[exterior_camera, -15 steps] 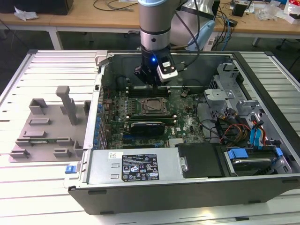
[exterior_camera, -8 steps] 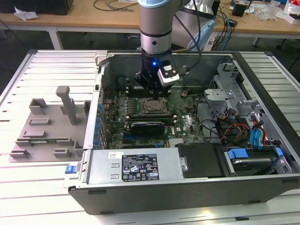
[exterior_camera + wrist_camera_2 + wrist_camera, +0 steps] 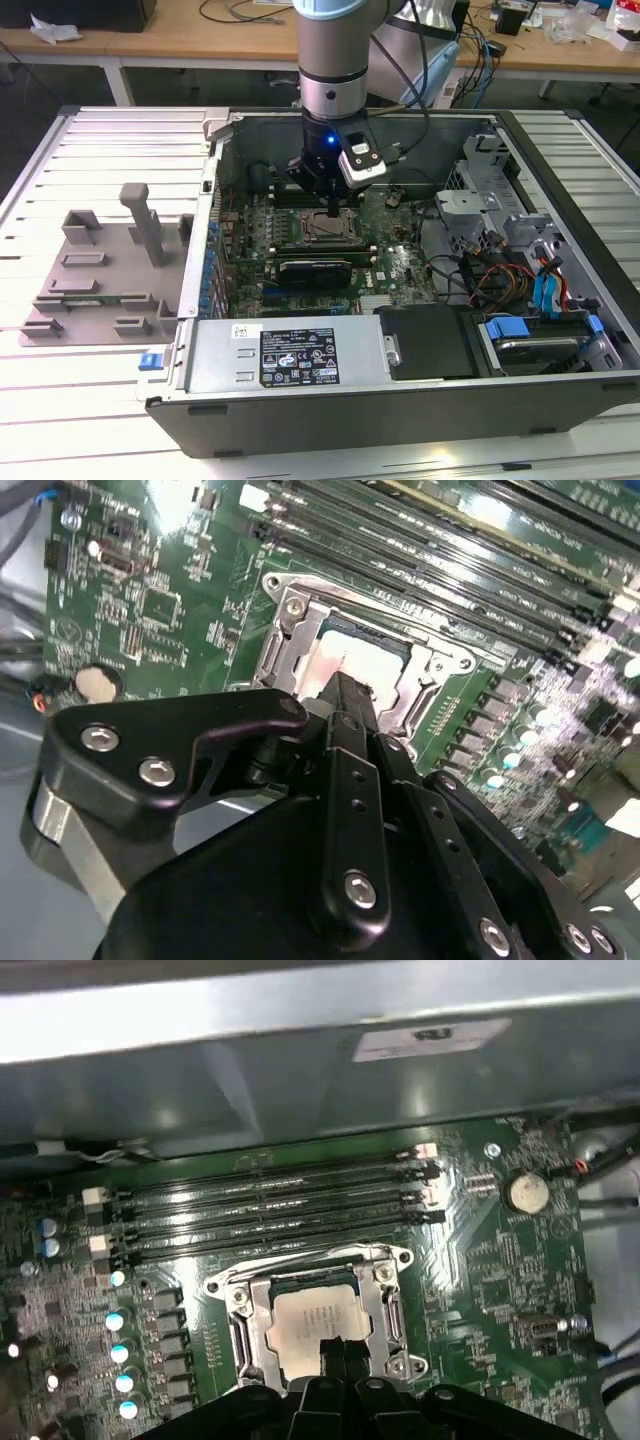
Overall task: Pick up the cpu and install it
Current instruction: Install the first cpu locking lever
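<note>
Cpu (image 3: 318, 1322): we find it lying in the socket frame (image 3: 245, 1335), seemingly placed. Gripper (image 3: 338, 1348): directly above it; it is shut and holds nothing.

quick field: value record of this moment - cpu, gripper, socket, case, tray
cpu: pale silvery square lying flat inside the socket frame, seen in both wrist views
gripper: directly over the cpu, fingertips at its near edge; shut, holding nothing
socket frame: metal-rimmed, on the green motherboard beside the memory slots
computer case: lying open, arm reaching down into it
grey tray: outside the case, at the exterior view's left, with upright posts
</note>
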You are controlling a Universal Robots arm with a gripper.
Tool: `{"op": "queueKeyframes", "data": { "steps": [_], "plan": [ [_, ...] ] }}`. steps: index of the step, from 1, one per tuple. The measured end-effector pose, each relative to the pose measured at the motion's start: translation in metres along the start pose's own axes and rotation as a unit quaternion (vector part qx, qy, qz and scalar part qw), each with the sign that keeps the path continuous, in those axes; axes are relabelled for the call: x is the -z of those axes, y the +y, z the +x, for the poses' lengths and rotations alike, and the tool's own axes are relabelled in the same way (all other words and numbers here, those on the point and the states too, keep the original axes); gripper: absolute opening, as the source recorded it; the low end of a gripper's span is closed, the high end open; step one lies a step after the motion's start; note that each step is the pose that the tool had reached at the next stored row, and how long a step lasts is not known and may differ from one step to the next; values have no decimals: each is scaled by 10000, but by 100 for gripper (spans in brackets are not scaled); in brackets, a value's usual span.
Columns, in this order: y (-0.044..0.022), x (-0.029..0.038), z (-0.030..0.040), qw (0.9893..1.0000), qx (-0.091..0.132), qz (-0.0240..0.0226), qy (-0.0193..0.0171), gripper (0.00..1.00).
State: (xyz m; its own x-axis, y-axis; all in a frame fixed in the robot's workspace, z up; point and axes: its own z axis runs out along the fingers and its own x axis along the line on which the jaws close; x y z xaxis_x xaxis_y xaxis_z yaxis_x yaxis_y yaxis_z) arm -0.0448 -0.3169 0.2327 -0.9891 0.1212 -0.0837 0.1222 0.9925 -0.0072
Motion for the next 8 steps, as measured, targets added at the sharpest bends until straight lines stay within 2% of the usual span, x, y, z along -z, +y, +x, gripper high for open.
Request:
{"op": "queueKeyframes", "data": {
  "steps": [2, 4, 5, 7, 8],
  "plan": [
    [0, -6, 1, 9991, 421, -30, -3, 11],
    [0, -7, 0, 9981, 617, -22, -5, 11],
    [0, 28, -2, 9980, 636, 10, -6, 11],
    [-1, 101, -8, 9980, 638, 43, -8, 11],
    [-1, 105, -9, 9979, 641, 70, 2, 11]
  ]
}}
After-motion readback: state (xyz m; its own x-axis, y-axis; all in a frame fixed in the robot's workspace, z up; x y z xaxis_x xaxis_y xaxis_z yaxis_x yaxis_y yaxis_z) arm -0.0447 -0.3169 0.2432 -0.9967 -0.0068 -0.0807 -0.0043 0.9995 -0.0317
